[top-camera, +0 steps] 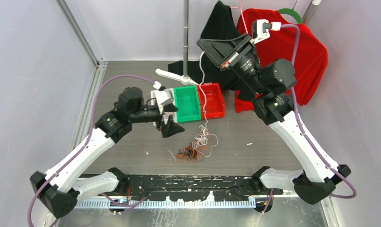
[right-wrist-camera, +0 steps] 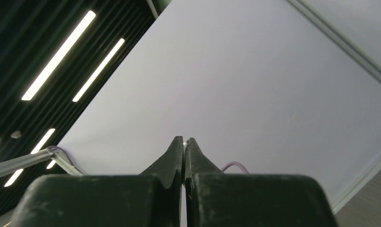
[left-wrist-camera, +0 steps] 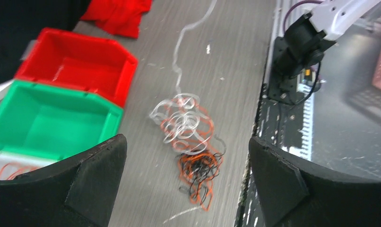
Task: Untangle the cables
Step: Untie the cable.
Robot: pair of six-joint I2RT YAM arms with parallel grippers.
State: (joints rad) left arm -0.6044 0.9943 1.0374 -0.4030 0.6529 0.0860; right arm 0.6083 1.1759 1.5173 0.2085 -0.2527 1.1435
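- Grey, wood-grained bench [top-camera: 273, 137].
- Tangled orange, white and black cables [top-camera: 195, 149] lie near its front middle.
- Green bin [top-camera: 187, 105] and red bin [top-camera: 214, 101] sit touching, side by side, behind them.
- White stand base [top-camera: 172, 75] farther back.

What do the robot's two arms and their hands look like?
The left arm and right arm have glossy white links joined by black motor housings on black bases. A thick purple hose loops along each. The left hand has broad, wedge-shaped matte black fingers; the right hand's black fingers taper to thin points.
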